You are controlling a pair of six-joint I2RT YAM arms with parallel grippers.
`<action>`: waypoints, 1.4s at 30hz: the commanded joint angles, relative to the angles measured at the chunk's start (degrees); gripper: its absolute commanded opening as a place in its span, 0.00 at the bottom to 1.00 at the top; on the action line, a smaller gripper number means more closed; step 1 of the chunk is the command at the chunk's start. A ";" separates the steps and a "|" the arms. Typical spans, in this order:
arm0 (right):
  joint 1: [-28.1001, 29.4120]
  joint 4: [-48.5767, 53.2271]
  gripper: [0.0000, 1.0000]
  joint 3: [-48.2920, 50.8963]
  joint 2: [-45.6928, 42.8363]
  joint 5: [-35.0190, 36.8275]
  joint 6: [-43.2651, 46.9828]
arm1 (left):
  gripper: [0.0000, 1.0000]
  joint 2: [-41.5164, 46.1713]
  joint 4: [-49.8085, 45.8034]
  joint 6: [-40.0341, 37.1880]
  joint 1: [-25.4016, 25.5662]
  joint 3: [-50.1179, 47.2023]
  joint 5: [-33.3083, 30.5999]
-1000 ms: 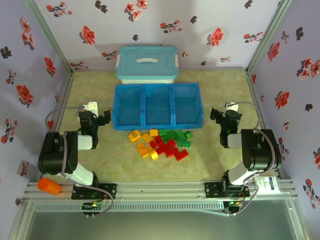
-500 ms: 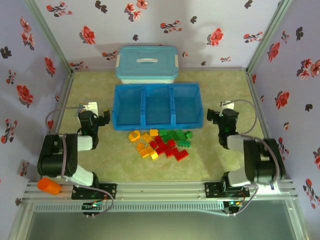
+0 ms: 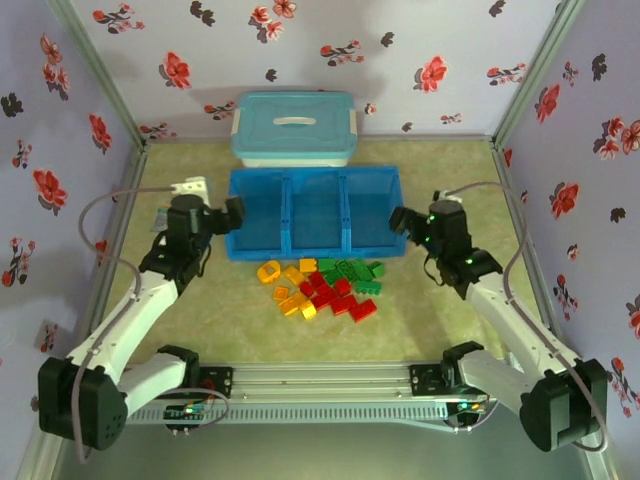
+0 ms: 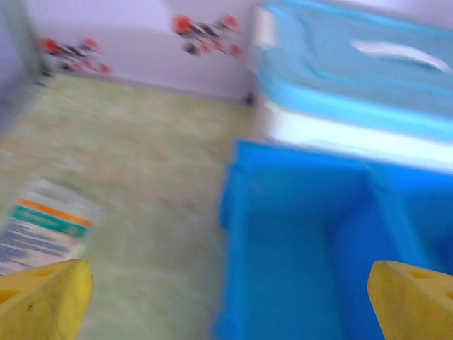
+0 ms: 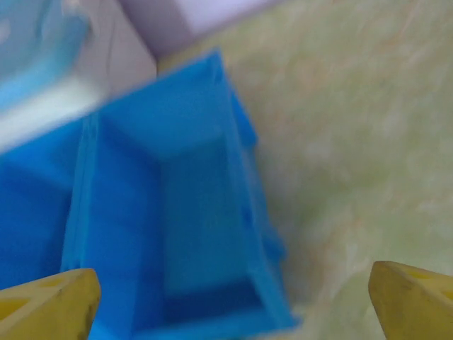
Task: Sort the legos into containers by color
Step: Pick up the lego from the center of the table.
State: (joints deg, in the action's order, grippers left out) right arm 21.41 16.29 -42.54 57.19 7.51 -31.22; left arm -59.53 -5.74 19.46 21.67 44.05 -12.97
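Three containers (image 3: pixel 288 215) sit in a row running left to right across the tabletop (image 3: pixel 230 322) overhead, the legos (image 3: pixel 322 285) heaped just on their near side, my left hand (image 3: pixel 232 212) at one end and right hand (image 3: pixel 398 222) at the other. Left wrist camera settles what overhead can't: yellow fingertips (image 4: pixel 42 297) wide apart, empty, by the left compartment. Right wrist camera: fingertips (image 5: pixel 49 304) likewise apart over the right compartment.

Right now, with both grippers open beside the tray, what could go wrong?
The legos lie in one tight heap, colours touching, so a pinch may catch two bricks or scatter neighbours. The left gripper and right gripper hang open near the ends of the blue tray; either might nudge it. Both going for one small heap could clash.
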 commanded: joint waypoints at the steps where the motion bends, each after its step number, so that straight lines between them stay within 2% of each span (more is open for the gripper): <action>1: 3.43 11.16 0.94 -1.45 -0.06 2.51 -4.30 | 0.99 -0.07 -17.36 5.30 7.67 2.93 0.11; 6: 8.16 11.90 0.87 1.61 -0.30 0.85 -6.13 | 0.93 -0.93 -20.39 14.20 17.67 -0.55 0.82; 9: 10.23 10.44 0.84 3.38 0.08 0.29 -7.05 | 0.84 -3.21 -17.87 17.09 19.46 -4.21 2.99; 11: 11.15 9.15 0.83 4.17 0.69 -0.45 -7.39 | 0.80 -4.67 -16.57 17.63 19.48 -5.69 4.00; 16: 12.47 7.48 0.82 4.75 2.60 -1.61 -7.36 | 0.76 -7.61 -14.22 14.16 19.11 -6.89 4.08; 29: 13.98 3.92 0.78 5.38 4.68 -3.11 -8.15 | 0.75 -15.48 -10.54 9.87 16.95 -6.33 4.18; 34: 15.47 3.90 0.78 4.57 5.48 -2.56 -9.00 | 0.75 -17.52 -8.63 8.12 15.09 -6.57 5.82; 42: 16.82 3.58 0.77 2.90 8.27 -1.36 -8.94 | 0.73 -19.74 -6.00 7.78 15.07 -6.40 8.76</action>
State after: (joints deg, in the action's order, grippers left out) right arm 37.63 20.86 -37.71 64.51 4.91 -39.27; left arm -78.19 -13.34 28.51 36.95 37.28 -5.82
